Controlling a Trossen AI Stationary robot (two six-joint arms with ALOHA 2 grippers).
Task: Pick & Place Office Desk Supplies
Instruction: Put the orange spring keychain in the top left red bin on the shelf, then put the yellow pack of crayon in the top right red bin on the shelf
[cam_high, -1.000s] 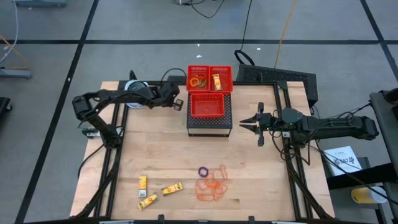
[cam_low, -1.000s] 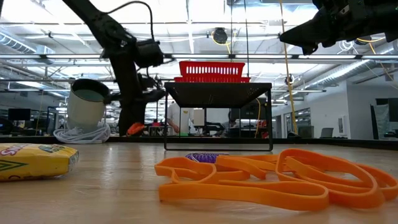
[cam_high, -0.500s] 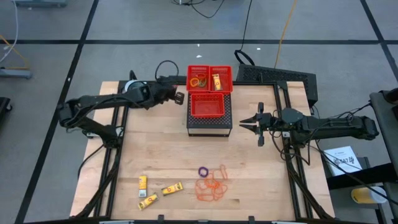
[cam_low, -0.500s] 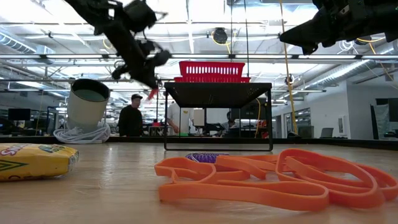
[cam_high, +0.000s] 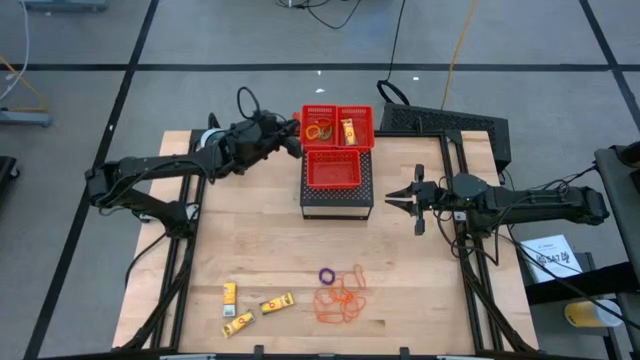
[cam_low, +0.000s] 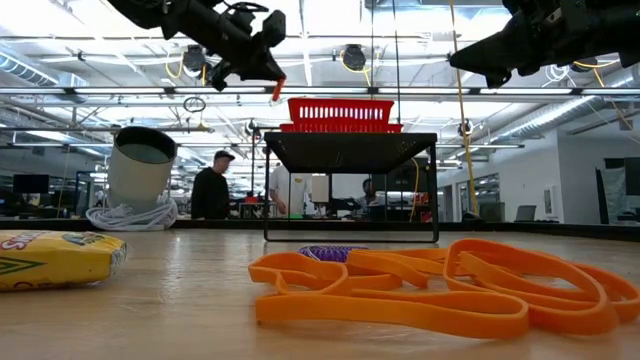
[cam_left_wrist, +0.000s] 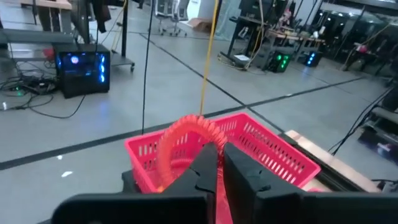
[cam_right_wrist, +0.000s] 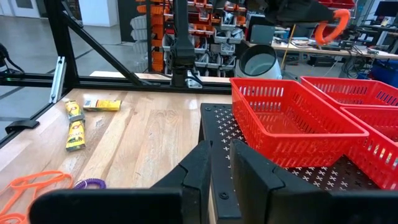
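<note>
Orange-red ring (cam_left_wrist: 186, 146) pinched in jaws; bands (cam_high: 338, 298), packets (cam_high: 258, 306) on table.

A big open robotics lab is showing here: a wooden worktop (cam_high: 260, 250) is sitting on a taped concrete floor (cam_high: 200, 40), cables (cam_high: 455, 50) are trailing, computers (cam_left_wrist: 78, 68) are glowing, and a person (cam_low: 210, 190) is standing among distant workstations.
</note>
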